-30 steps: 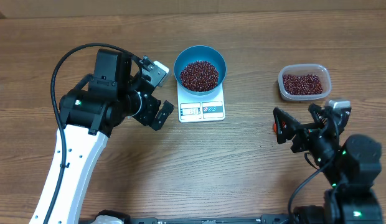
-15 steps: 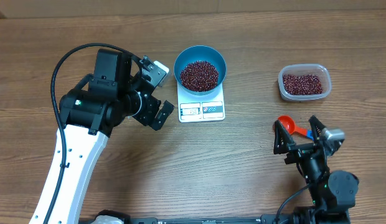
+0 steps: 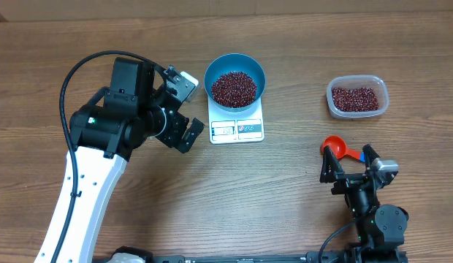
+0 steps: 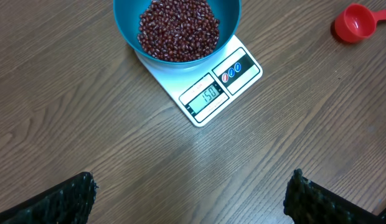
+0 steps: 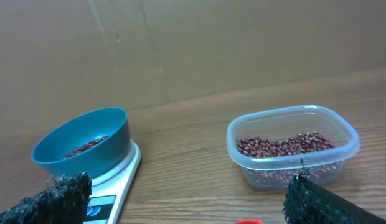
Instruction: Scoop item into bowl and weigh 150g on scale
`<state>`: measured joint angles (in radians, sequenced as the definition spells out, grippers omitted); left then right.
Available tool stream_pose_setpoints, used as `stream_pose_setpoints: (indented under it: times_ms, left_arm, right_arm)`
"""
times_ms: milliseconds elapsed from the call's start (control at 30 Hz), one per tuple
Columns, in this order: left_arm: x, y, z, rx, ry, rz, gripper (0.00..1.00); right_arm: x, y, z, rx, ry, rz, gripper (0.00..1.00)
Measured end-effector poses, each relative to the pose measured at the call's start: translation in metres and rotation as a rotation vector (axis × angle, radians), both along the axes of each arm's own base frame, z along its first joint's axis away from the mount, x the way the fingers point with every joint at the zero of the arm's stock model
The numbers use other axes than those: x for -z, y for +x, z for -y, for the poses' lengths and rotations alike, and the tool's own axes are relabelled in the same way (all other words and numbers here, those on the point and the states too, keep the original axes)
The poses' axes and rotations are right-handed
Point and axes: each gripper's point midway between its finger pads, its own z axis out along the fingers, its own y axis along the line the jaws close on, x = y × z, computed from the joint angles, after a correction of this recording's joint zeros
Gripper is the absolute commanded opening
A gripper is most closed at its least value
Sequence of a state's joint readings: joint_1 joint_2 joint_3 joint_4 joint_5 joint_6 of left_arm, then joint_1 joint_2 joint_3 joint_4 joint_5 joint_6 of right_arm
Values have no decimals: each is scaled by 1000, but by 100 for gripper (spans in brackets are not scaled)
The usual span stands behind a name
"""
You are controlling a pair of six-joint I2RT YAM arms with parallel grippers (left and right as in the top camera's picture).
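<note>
Both arms hang off the work here. The left gripper (image 3: 190,108) is spread wide with nothing in it, just beside the scale (image 3: 237,126) on that arm's side of the table. The right gripper (image 3: 349,169) is just as wide and just as empty near the front edge of the table (image 3: 285,204). The beans (image 3: 234,88) are heaped in the bowl (image 3: 234,67), which sits squarely on the back half of the scale. From the left wrist the display (image 4: 209,95) appears to read 150 (small digits, so call it a fair reading rather than a sure one). If that holds, the weighing looks done. What any correction would hinge on is the scoop (image 3: 333,146). It lies loose on the wood right in front of the right gripper, red cup toward the scale and handle trailing back between that gripper's fingers, so its long axis runs slantwise across the table. The right arm is plainly the nearer one to it, and nearer the tub (image 3: 357,97) of spare beans straight ahead of it too. From that gripper the bowl is well off to the left and farther forward. For the left arm it is close by, just to the right.
</note>
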<state>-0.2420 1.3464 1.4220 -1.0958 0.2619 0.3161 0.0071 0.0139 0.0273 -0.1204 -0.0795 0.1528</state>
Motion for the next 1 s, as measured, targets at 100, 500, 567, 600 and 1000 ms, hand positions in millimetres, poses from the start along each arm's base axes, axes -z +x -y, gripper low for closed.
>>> stream_pose_setpoints:
  times_ms: [100,500,567,600,1000]
  left_arm:
    - [0,0,0,0,0,0,100]
    - [0,0,0,0,0,0,100]
    - [0,0,0,0,0,0,100]
    - [0,0,0,0,0,0,99]
    - [0,0,0,0,0,0,100]
  right_arm:
    - [0,0,4,21,-1,3,100]
    - [-1,1,7,43,-3,4,100]
    - [-1,1,7,43,-2,5,100]
    - [-1,1,7,43,-2,4,100]
    - [-1,1,7,43,-2,5,100]
